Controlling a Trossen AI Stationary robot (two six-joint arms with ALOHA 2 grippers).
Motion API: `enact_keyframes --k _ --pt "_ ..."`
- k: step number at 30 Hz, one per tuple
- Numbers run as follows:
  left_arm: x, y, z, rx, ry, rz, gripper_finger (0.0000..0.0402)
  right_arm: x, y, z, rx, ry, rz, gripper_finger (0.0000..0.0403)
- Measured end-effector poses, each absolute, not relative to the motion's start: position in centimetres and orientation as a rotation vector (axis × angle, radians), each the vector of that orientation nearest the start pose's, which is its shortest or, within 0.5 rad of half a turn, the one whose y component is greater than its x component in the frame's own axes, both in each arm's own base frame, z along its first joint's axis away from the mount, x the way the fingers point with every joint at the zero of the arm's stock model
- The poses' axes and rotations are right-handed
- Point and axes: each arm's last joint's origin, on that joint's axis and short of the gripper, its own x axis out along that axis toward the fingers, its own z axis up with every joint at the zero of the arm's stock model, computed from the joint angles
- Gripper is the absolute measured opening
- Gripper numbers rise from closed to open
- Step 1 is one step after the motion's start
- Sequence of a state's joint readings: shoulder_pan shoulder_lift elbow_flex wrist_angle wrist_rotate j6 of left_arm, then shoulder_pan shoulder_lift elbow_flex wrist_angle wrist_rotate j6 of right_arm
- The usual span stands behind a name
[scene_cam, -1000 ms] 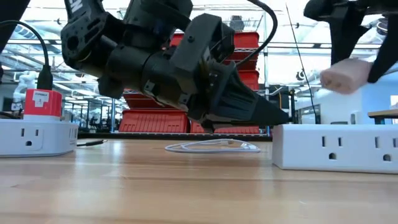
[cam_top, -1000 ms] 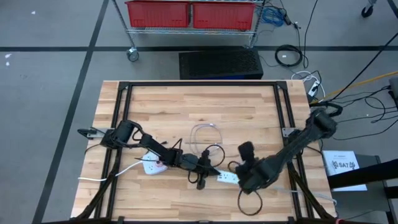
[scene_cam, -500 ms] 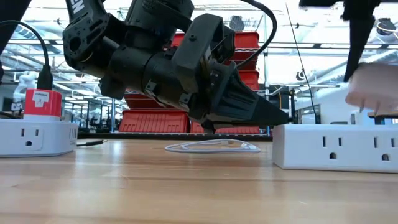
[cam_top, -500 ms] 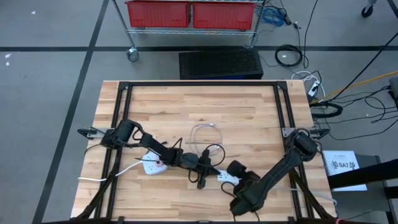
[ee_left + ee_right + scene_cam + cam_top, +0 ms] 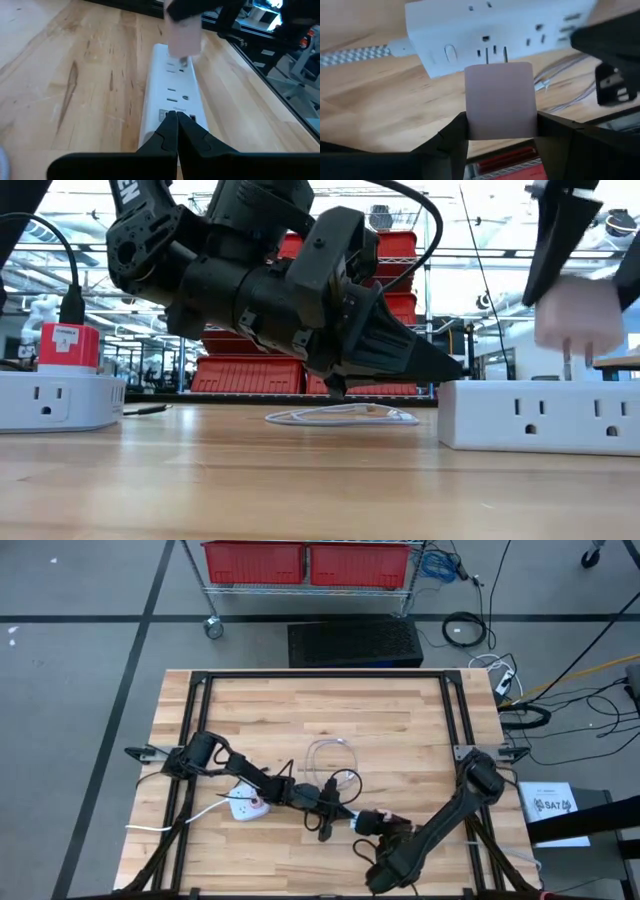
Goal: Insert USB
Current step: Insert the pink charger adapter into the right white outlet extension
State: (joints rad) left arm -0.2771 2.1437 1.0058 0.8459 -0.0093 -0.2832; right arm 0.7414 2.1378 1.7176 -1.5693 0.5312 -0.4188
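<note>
Two power strips on the desk. One white strip (image 5: pixel 366 823) lies near the front edge, about mid-width. The second power strip (image 5: pixel 243 806) sits nearer the left edge, with a red plug (image 5: pixel 65 345) standing in it and a white cord running off toward the front-left.

One pink charger block (image 5: pixel 501 100), prongs out, is pinched across its sides by the right gripper (image 5: pixel 385 825), fingers set at the block's width. In the low view the block hangs just above the white strip's top face, prongs pointing down, not yet seated. In the right wrist view the prongs line up close to an outlet slot pair.

Left gripper (image 5: pixel 177 122) has its fingers pressed together, nothing between them. Its tips rest at the end of the white strip, right by the USB ports (image 5: pixel 176 115).

One thin white cable (image 5: pixel 328 755) is coiled near the middle of the desk, behind both grippers. A dark cable (image 5: pixel 345 780) loops beside it, close to the left wrist.

Room: the two grippers are crowded over the white strip at the front edge, nearly touching. The desk behind the coiled white cable is bare wood, as is the right-hand side up to the frame rail (image 5: pixel 460 720).
</note>
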Motion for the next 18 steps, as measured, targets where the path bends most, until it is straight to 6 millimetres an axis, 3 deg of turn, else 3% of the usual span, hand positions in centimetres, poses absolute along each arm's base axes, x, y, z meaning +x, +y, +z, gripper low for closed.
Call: enact_keyframes --k 4,18 --pt "39.73 -11.27 10.02 -0.238 0.326 -0.223 0.0001 28.64 24.11 18.82 -1.536 1.639 0.490 0.0158" --pt "39.73 -11.28 10.04 -0.239 0.327 -0.231 0.0001 28.60 24.18 18.70 -1.539 1.648 0.524 0.0158"
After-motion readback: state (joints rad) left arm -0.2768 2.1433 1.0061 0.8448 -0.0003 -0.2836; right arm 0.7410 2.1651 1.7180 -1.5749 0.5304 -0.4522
